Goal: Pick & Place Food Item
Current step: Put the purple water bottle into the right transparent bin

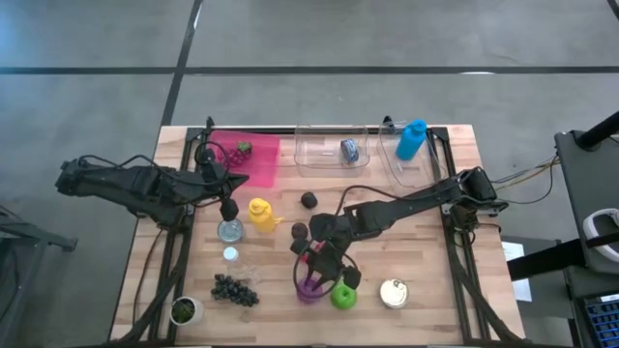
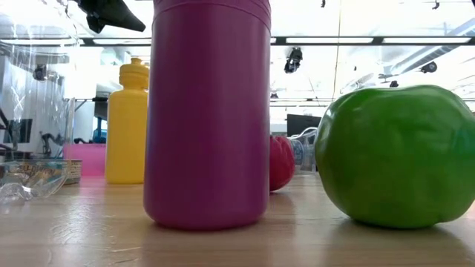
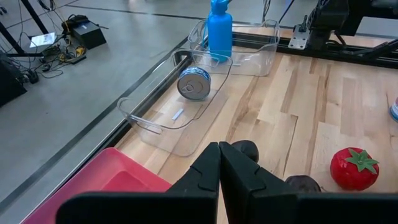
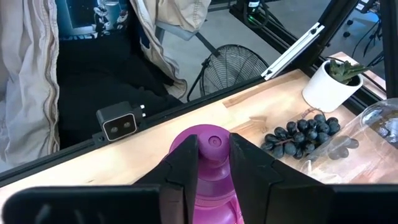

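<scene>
A purple bottle (image 1: 309, 286) stands upright on its base near the table's front edge, next to a green apple (image 1: 343, 297). My right gripper (image 4: 214, 146) is over the bottle and shut on its cap. My left gripper (image 3: 219, 163) is shut and holds nothing. It hangs above the table's left middle (image 1: 229, 207), beside a yellow bottle (image 1: 260, 213). A red tomato (image 3: 353, 168) and two dark round fruits (image 1: 309, 200) lie at the table's middle. A bunch of dark grapes (image 4: 301, 132) lies to the purple bottle's left. My right gripper pinches the purple bottle's cap (image 4: 214, 140) between its two fingers (image 4: 185, 158), one on each side of the spout. The fingers slant down at it from the table's right and far side. The bottle stays upright with its base (image 2: 208, 219) on the table.
A pink tray (image 1: 253, 159) and two clear bins stand along the far edge, one (image 1: 329, 155) with a can, the other holding a blue bottle (image 1: 411, 140). A tin (image 1: 393, 293), a potted plant (image 1: 184, 309) and a glass jar (image 1: 230, 230) stand nearer.
</scene>
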Robot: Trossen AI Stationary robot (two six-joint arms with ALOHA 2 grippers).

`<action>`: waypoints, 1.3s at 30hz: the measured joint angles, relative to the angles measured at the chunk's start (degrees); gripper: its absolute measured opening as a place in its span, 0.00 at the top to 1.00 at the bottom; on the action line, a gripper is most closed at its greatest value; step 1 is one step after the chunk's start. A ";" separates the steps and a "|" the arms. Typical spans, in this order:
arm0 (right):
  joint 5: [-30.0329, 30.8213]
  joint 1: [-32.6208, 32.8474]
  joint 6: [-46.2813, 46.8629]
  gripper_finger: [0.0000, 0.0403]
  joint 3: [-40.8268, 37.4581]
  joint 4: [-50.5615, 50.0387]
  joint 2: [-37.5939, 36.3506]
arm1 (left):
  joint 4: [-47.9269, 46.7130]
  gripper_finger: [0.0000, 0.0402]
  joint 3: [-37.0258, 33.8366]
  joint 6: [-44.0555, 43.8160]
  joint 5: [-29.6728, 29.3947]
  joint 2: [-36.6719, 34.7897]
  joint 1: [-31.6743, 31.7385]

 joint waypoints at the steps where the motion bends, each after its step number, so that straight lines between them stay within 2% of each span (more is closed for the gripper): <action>1: 0.00 0.00 0.02 0.81 0.00 -0.02 -0.01 | 0.00 0.97 -0.01 0.02 0.00 0.00 0.00; 39: 0.05 0.00 0.19 0.83 0.00 -0.68 -0.30 | 0.00 0.97 0.00 0.04 0.00 0.00 0.07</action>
